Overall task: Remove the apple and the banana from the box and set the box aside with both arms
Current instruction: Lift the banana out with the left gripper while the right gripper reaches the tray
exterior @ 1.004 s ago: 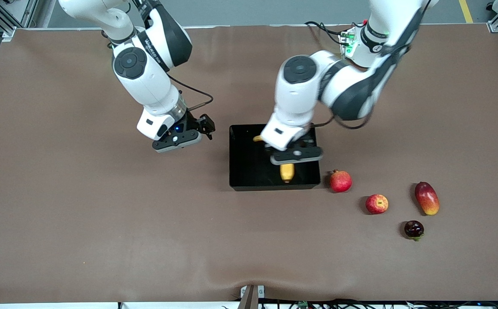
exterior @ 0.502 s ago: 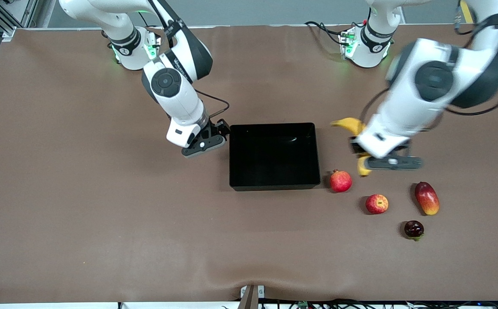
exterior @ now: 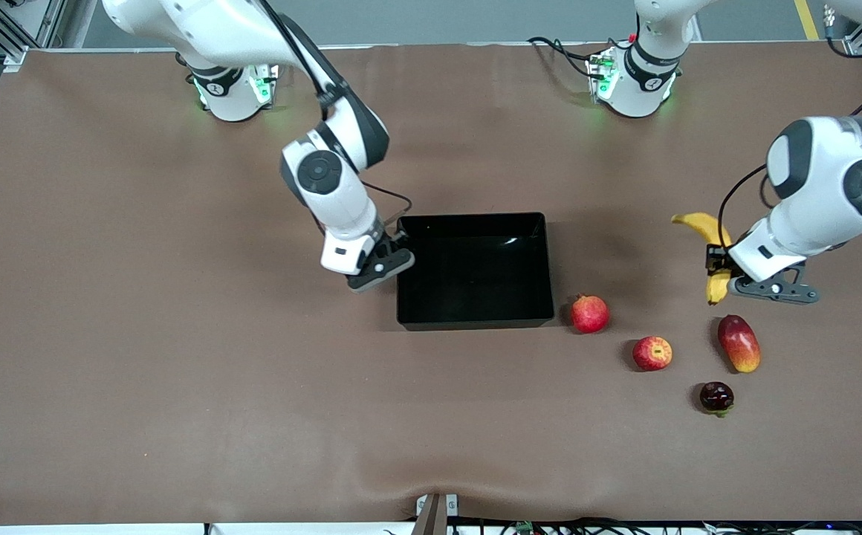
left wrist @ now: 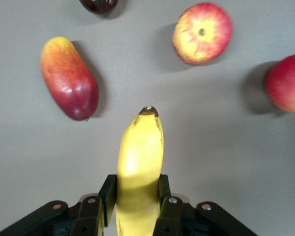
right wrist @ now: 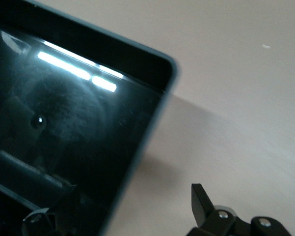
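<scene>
My left gripper point(exterior: 719, 266) is shut on the yellow banana point(exterior: 707, 238) and holds it in the air over bare table, above the mango. In the left wrist view the banana point(left wrist: 140, 157) sticks out between the closed pads of the gripper point(left wrist: 136, 191). The red-and-yellow apple point(exterior: 652, 353) lies on the table; it also shows in the left wrist view point(left wrist: 202, 33). The black box point(exterior: 475, 321) is empty. My right gripper point(exterior: 384, 265) is open at the box's wall toward the right arm's end. In the right wrist view the box's rim point(right wrist: 154, 123) runs between the gripper's point(right wrist: 130, 196) fingers.
A red pomegranate point(exterior: 589, 313) lies close to the box's corner, toward the left arm's end. A red-and-yellow mango point(exterior: 739, 342) and a small dark fruit point(exterior: 716, 397) lie near the apple. The left wrist view shows the mango point(left wrist: 68, 78) and pomegranate point(left wrist: 287, 83) too.
My left gripper lifted the banana out of the box and carried it toward the left arm's end. My right gripper moved up to the box's wall.
</scene>
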